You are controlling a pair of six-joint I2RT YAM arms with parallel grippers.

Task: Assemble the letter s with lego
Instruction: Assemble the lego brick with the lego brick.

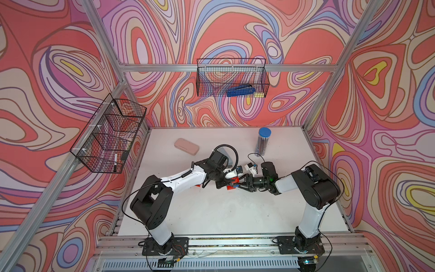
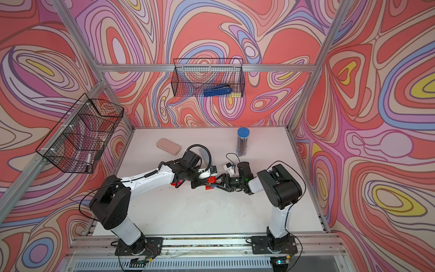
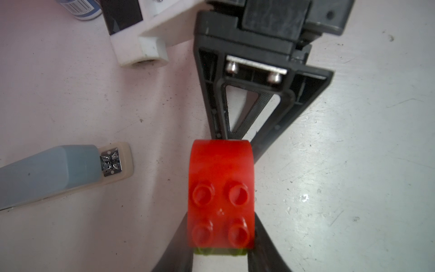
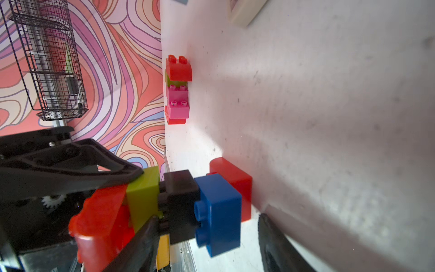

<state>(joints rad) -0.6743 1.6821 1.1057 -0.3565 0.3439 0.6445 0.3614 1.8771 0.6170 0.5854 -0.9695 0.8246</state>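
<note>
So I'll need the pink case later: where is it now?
In both top views the pink case lies flat on the table, at its far left, just beyond the left arm.

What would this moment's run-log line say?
task: lego S | left gripper: shut on brick stack | right gripper: open, around stack's blue brick | other bricks: on table

1. The lego bricks [image 3: 221, 164] are smooth, glossy plastic.
2. My right fingers [image 3: 208, 89] are matt black plastic, with a rough knurled pad.
3. The table [image 3: 353, 164] is matt white, scratched.
4. The stapler [image 3: 47, 174] is matt plastic, with a shiny metal plate.
</note>
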